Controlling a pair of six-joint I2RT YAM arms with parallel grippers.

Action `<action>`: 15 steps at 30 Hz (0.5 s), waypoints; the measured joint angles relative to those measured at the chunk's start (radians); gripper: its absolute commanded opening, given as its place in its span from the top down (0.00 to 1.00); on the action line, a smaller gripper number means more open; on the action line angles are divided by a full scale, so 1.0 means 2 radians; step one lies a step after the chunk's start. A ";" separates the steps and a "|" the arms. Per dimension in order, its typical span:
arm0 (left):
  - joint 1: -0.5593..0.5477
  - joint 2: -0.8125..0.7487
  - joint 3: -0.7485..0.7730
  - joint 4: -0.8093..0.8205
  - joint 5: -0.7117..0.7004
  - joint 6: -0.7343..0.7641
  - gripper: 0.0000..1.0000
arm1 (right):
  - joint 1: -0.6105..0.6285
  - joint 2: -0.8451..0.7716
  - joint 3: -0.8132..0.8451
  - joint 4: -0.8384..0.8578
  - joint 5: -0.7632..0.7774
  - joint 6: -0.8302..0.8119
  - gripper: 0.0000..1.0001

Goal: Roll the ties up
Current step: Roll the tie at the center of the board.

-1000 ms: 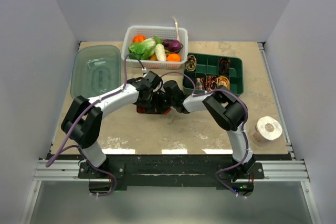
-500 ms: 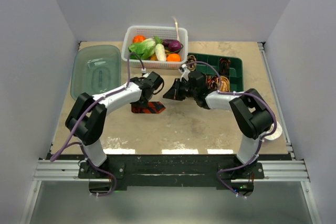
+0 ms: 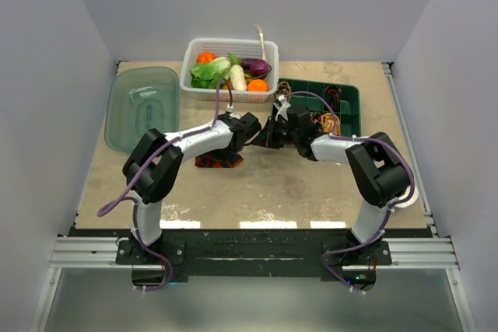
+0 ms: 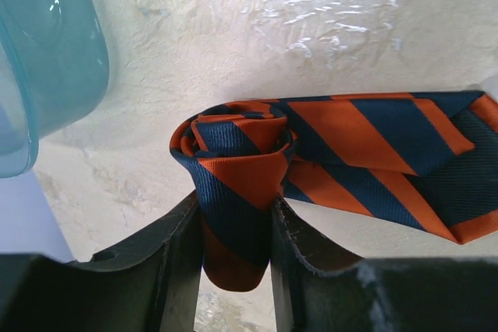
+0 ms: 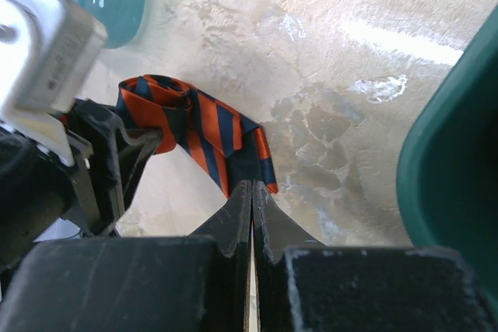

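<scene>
An orange-and-navy striped tie (image 4: 350, 141) lies on the tabletop, one end wound into a small coil (image 4: 233, 153). My left gripper (image 4: 235, 209) is opening around that coil, a finger on each side. In the top view the tie (image 3: 212, 162) shows under the left wrist. My right gripper (image 5: 252, 186) is shut with nothing between its fingers; it hovers just off the tie's flat end (image 5: 253, 153). From above, the right gripper (image 3: 268, 134) sits right of the left wrist. Other coiled ties (image 3: 332, 98) rest in the green tray (image 3: 307, 96).
A white basket (image 3: 189, 65) of toy vegetables stands at the back. A teal plastic container (image 3: 140, 106) lies back left. The green tray's wall (image 5: 459, 153) is close on the right gripper's right. A white tape roll (image 3: 410, 192) peeks from behind the right arm.
The right gripper has left the tie and moved right toward the tray, staying shut. The left arm has swung its elbow rightward while keeping its fingers around the coil.
</scene>
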 measured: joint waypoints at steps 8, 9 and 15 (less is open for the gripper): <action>-0.025 0.036 0.028 -0.014 -0.005 0.001 0.42 | -0.002 0.000 -0.004 -0.001 0.000 -0.005 1.00; -0.026 0.037 0.030 -0.014 -0.004 0.001 0.41 | -0.002 0.000 -0.006 -0.001 0.000 -0.006 1.00; -0.027 0.033 0.031 0.006 0.027 0.007 0.38 | -0.002 0.000 -0.006 0.001 -0.004 -0.008 1.00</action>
